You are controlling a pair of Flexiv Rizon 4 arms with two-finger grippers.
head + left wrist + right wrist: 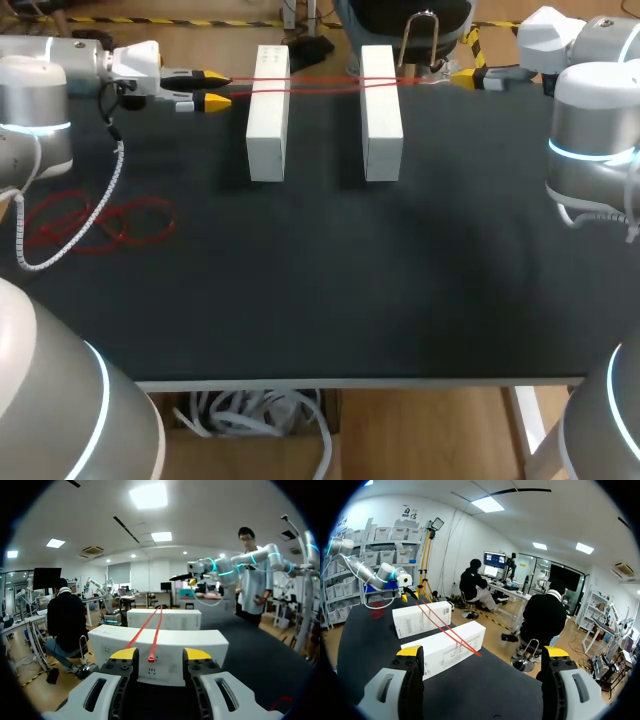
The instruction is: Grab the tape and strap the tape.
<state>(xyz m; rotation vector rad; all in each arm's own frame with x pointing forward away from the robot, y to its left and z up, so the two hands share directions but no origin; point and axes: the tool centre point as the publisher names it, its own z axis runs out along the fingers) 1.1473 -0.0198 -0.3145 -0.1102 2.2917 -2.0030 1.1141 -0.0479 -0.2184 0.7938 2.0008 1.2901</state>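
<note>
- The red tape lies in two thin lines over the tops of the white box by the left claw and the white box by the right claw. A bump on a box could knock the tape off
- Both boxes stand on a thin side, so I think a hard pull on the tape could tip one over
- The tape is thin and flat, so a claw could close on air and miss it
- The left claw is open and holds nothing. One end of the tape sits right between its two yellow tips and touches neither
- The right claw is wide open and holds nothing too. The other end of the tape comes toward the gap between its tips and touches neither
- A loose red heap lies on the table near the left arm, and it could snag
</note>
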